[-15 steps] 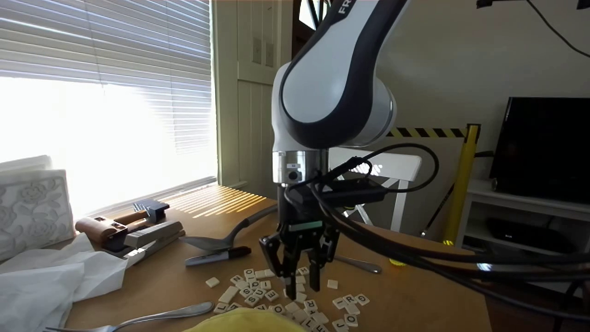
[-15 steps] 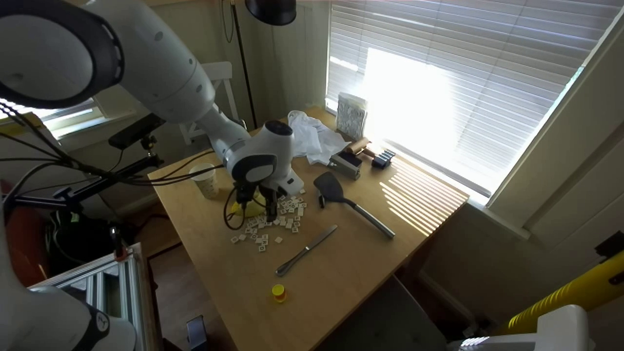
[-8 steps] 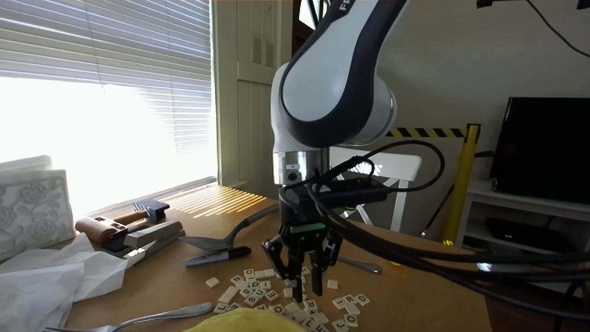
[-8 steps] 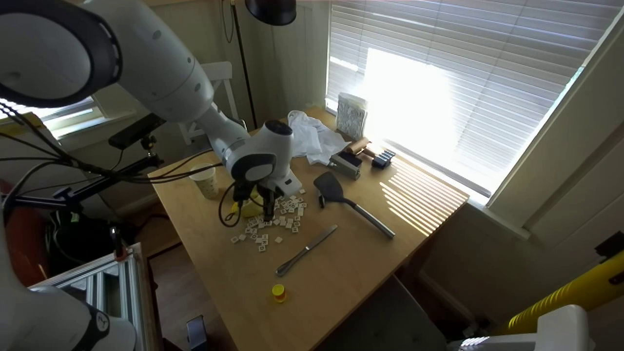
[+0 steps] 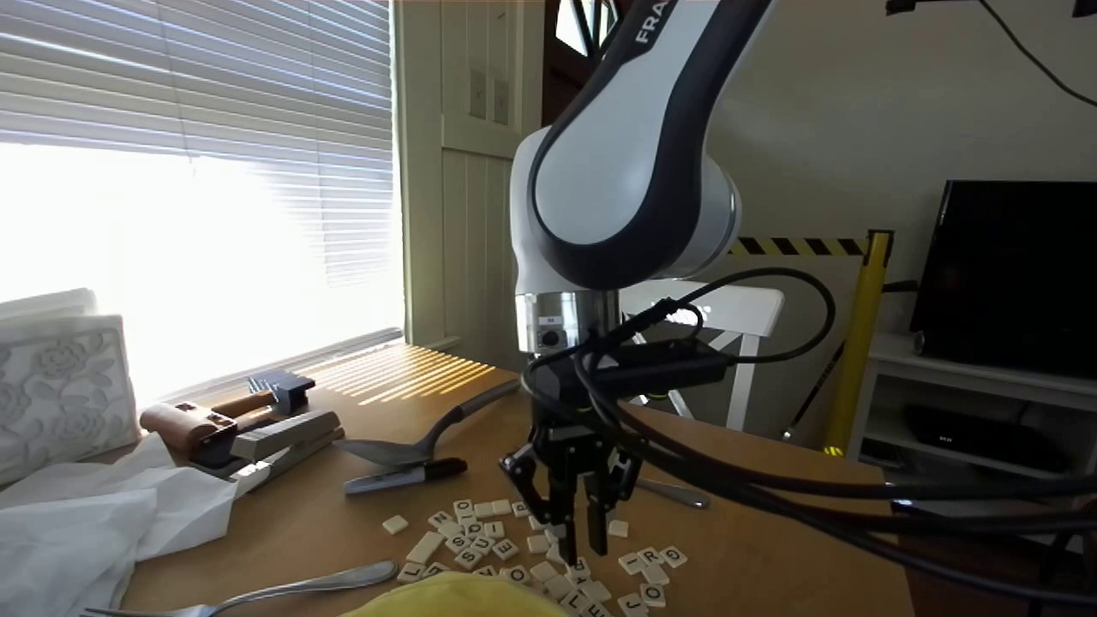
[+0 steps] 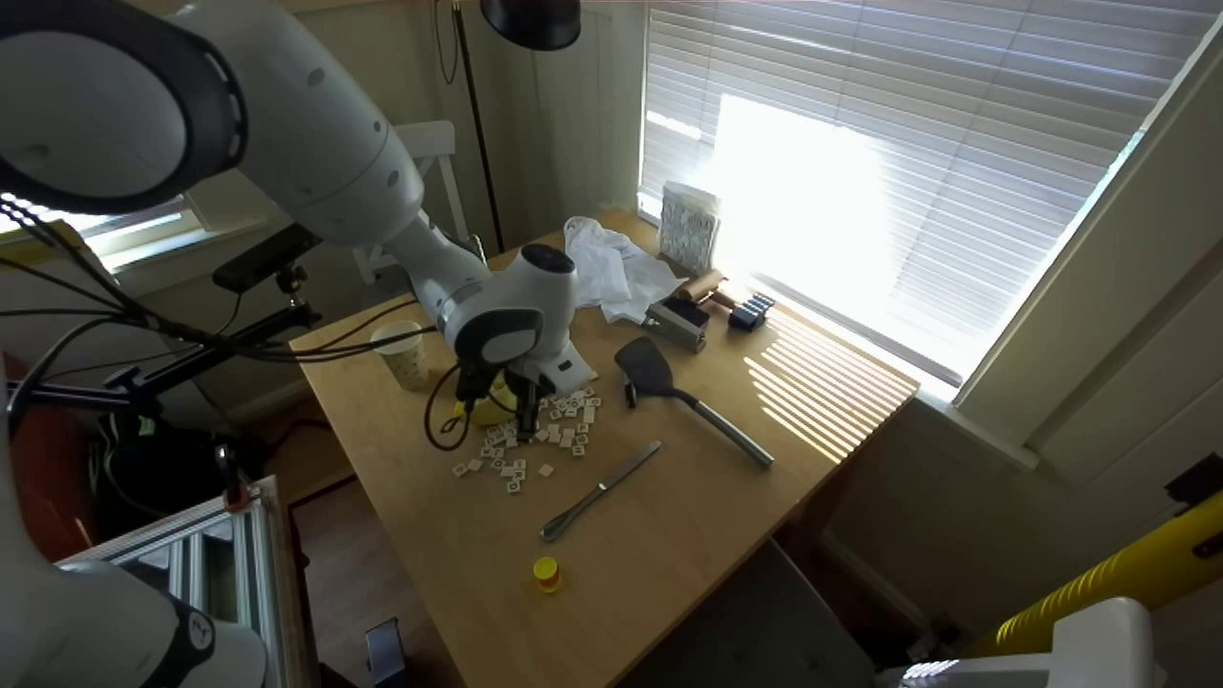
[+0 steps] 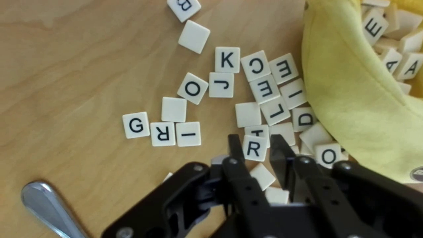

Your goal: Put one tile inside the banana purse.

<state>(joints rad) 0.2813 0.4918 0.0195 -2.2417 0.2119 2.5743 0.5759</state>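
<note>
Gripper (image 7: 256, 144) is hovering w/ fingers (image 7: 281, 155) parted partway, apparently gripping nothing, while R tile (image 7: 254, 149) is showing btwn them in wrist view, lying near banana purse (image 7: 363, 102), prob. pre-grasp, next move calling for lowering + squeezing.

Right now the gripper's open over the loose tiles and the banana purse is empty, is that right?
Not quite: the banana purse isn't empty; the wrist view shows lettered tiles inside it. The gripper is indeed open over the loose tiles.
</note>
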